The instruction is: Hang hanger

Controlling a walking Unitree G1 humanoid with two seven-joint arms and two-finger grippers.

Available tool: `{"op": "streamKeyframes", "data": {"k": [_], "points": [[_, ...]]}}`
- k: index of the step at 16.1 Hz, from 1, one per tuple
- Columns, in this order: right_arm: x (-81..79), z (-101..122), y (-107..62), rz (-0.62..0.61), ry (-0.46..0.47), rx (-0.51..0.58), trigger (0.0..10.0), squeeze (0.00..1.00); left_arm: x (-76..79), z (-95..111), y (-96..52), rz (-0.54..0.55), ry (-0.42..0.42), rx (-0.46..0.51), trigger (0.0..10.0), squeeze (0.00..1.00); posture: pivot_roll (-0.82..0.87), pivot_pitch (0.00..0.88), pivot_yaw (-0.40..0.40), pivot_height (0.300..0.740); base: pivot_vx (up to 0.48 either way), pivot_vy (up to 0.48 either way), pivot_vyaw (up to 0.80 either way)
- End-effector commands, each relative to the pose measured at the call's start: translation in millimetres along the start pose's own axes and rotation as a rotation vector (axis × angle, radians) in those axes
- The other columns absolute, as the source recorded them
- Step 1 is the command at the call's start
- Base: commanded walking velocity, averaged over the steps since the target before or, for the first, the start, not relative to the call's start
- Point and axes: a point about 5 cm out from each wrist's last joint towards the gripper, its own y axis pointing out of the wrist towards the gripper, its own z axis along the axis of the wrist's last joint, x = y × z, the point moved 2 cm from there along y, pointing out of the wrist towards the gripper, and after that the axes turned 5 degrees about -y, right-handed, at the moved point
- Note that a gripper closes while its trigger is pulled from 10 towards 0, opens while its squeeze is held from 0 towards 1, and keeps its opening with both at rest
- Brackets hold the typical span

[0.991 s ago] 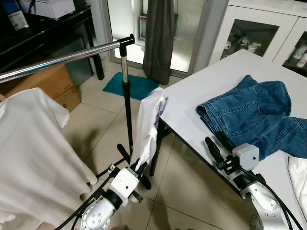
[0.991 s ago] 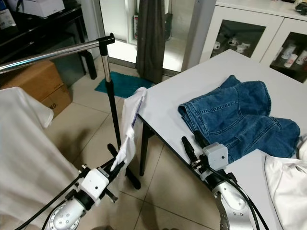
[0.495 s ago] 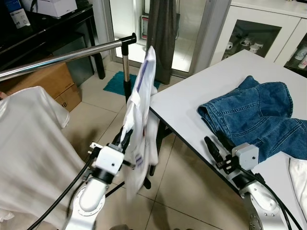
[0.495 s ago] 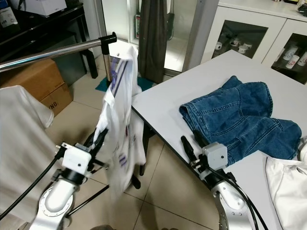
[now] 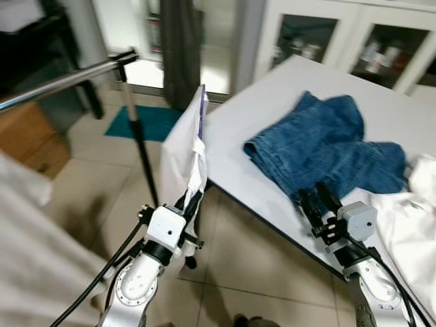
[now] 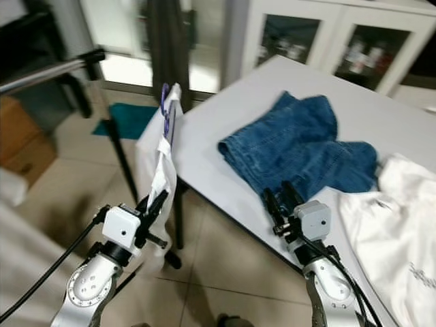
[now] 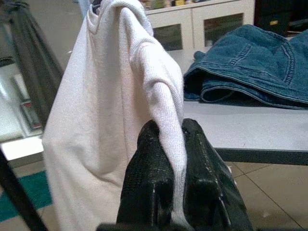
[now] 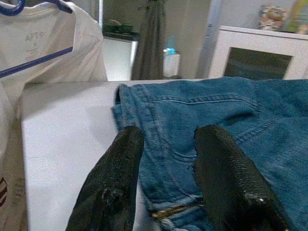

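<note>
A white T-shirt (image 5: 185, 146) on a blue hanger (image 8: 38, 61) hangs upright beside the table's near-left corner. My left gripper (image 5: 193, 202) is shut on a fold of the shirt (image 7: 120, 96) low down and holds it up. The chrome rail (image 5: 61, 80) of the clothes rack runs off to the left, apart from the hanger's top. My right gripper (image 5: 315, 197) hovers at the front edge of the white table (image 5: 272, 88), open and empty, pointing at the blue jeans (image 8: 216, 125).
The rack's black pole (image 5: 139, 150) stands just left of the held shirt. Another white garment (image 5: 27, 238) hangs blurred at far left. Jeans (image 5: 327, 139) and a white cloth (image 5: 415, 211) lie on the table. White cabinets (image 5: 327, 34) and a dark curtain (image 5: 178, 48) stand behind.
The whole view has swung right and blurred. My left gripper raised the shirt from hanging low off the table corner; it now hangs further from the rail's end than half a second ago.
</note>
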Motion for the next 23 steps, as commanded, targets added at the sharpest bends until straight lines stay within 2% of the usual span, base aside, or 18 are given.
{"op": "streamKeyframes", "data": {"k": [1,4,5,8,10,12,14,16,20,23], "points": [[0.9,5,3.3,-0.003,-0.009,0.013,10.0,0.00,-1.9,13,6.9,-0.007,0.034,0.058,10.0,0.00,0.10,0.010,0.001,0.740,0.000,-0.480,-0.80],[-1.0,4,2.4,-0.002,-0.006,0.009,10.0,0.00,-6.0,23,9.5,0.024,0.026,0.096,10.0,0.00,0.11,0.011,0.001,0.740,0.000,-0.102,-0.80],[-3.2,6,2.6,0.014,-0.010,0.013,10.0,0.00,-10.2,42,14.7,0.057,0.032,0.160,10.0,0.00,0.11,0.012,-0.002,0.740,0.000,0.000,-0.79],[-3.9,9,5.7,0.025,-0.006,0.024,10.0,0.00,-17.8,77,23.7,0.089,0.069,0.278,10.0,0.00,0.12,0.014,-0.008,0.740,0.000,0.000,-0.74],[-5.4,11,6.9,0.037,-0.002,0.030,10.0,0.00,-22.3,88,28.0,0.097,0.067,0.305,10.0,0.00,0.12,0.014,-0.008,0.740,0.000,0.000,-0.26],[-6.4,12,6.9,0.039,0.003,0.034,10.0,0.00,-19.3,88,31.2,0.085,0.027,0.286,10.0,0.00,0.12,0.017,-0.009,0.740,0.000,0.000,0.00],[-6.1,12,7.0,0.032,0.011,0.031,10.0,0.00,1.0,67,27.9,-0.017,-0.008,0.183,10.0,0.00,0.11,0.020,-0.006,0.740,0.000,0.000,0.00],[-5.2,12,6.6,0.023,0.012,0.028,10.0,0.00,8.4,57,25.3,-0.043,-0.034,0.138,10.0,0.00,0.11,0.023,-0.003,0.740,0.000,0.000,-0.22],[-4.7,11,6.7,0.007,0.024,0.016,10.0,0.00,1.9,55,30.2,-0.019,-0.035,0.124,10.0,0.00,0.10,0.026,0.001,0.740,0.000,0.000,-0.80],[-4.6,11,7.3,0.004,0.023,0.018,10.0,0.00,4.8,56,32.1,-0.031,-0.025,0.122,10.0,0.00,0.10,0.027,0.003,0.740,0.000,0.000,-0.80]]}}
